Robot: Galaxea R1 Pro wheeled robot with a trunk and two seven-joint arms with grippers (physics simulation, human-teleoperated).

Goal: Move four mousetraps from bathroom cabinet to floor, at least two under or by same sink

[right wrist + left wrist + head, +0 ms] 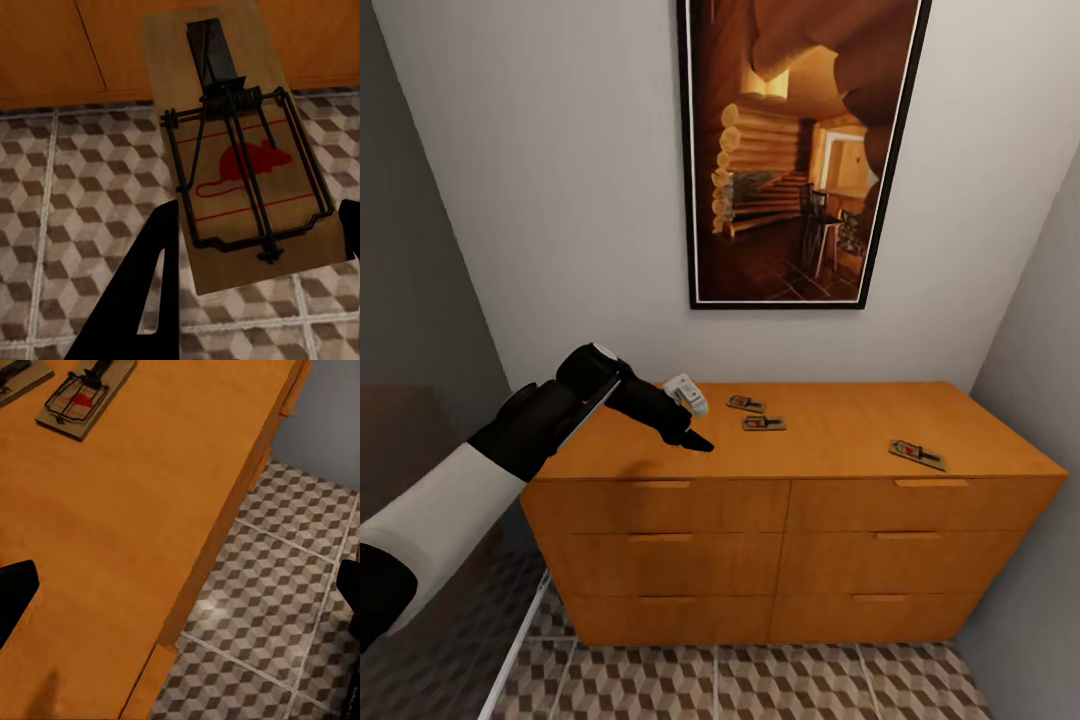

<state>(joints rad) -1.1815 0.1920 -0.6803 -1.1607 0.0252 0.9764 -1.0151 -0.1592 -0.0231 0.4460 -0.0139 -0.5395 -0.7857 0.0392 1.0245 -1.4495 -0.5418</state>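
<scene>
Room: a narrow corner with pale walls; a framed picture (805,150) of a log cabin interior hangs above the cabinet (800,520).
Floor: the bathroom floor (760,685) with cube-pattern tiles lies in front of the cabinet.
Cabinet top: three mousetraps lie here; two close together near the middle (746,404) (763,423), one apart toward the right front edge (917,454).
Left gripper (685,425): it hovers over the left part of the cabinet top, its fingers spread wide, nothing between them.
Right gripper (255,247): it holds a fourth mousetrap (240,150) between its fingers, above the tiles, in front of the drawer fronts.
</scene>
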